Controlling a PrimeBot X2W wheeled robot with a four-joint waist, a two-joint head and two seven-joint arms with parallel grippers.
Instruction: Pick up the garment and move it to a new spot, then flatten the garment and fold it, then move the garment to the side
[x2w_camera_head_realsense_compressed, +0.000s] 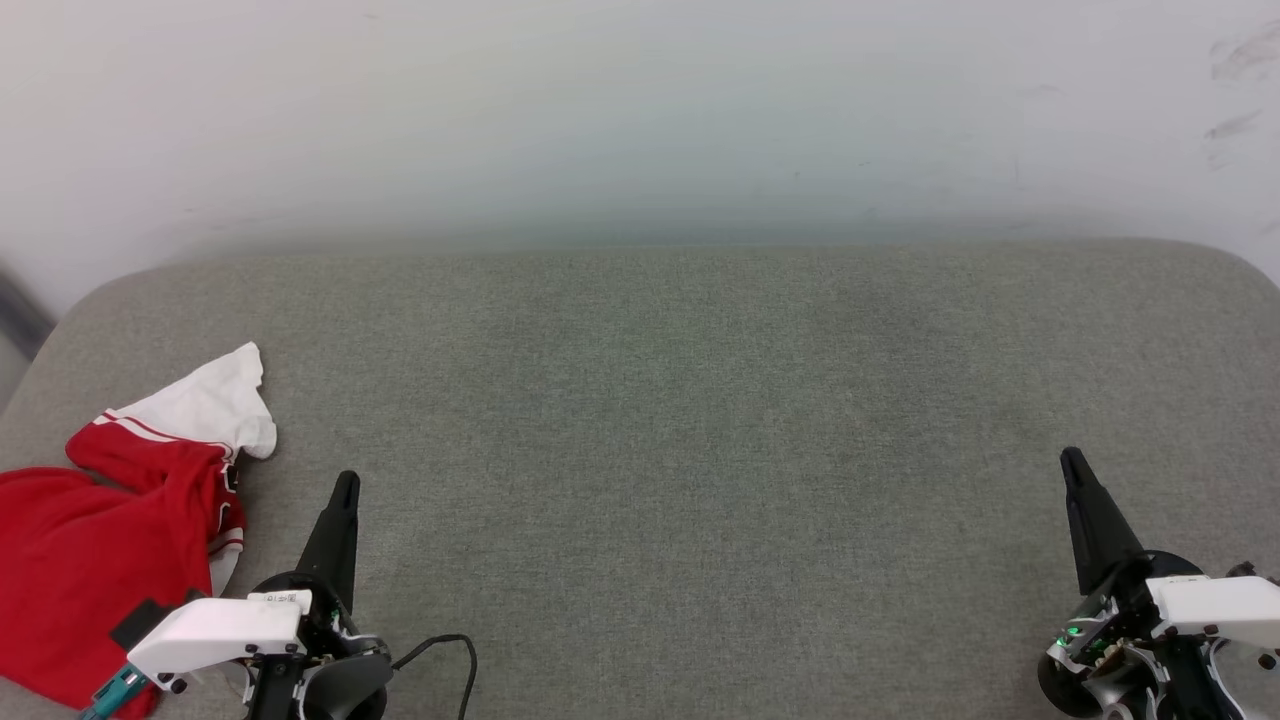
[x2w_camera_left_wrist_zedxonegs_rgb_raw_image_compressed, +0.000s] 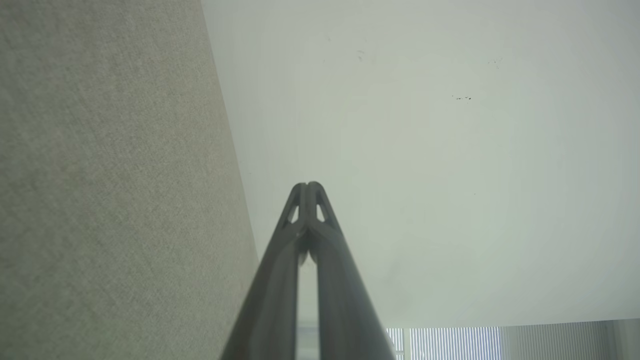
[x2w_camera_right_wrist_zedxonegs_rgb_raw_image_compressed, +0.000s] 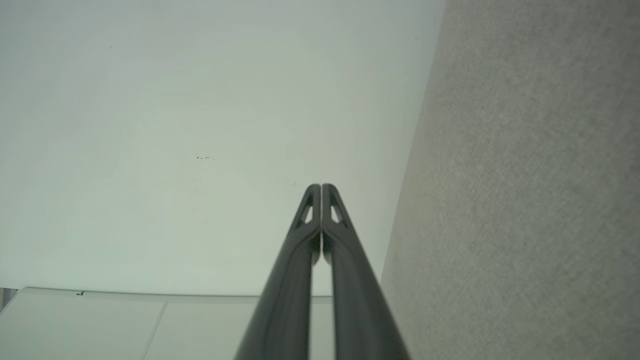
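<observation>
Zero steps done: crumpled red white-sleeved jersey unlifted; my left pincer beside it, right pincer well apart, both closed, empty.

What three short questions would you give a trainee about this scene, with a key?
1. True or false: the left end effector holds the shirt.
2. Where on the grey cushion does the shirt lie? A: by its left edge. B: in the middle. C: by its right edge.
3. Fill in: the right end effector is ___ (open or shut).
Key: 1 false; 2 A; 3 shut.
</observation>
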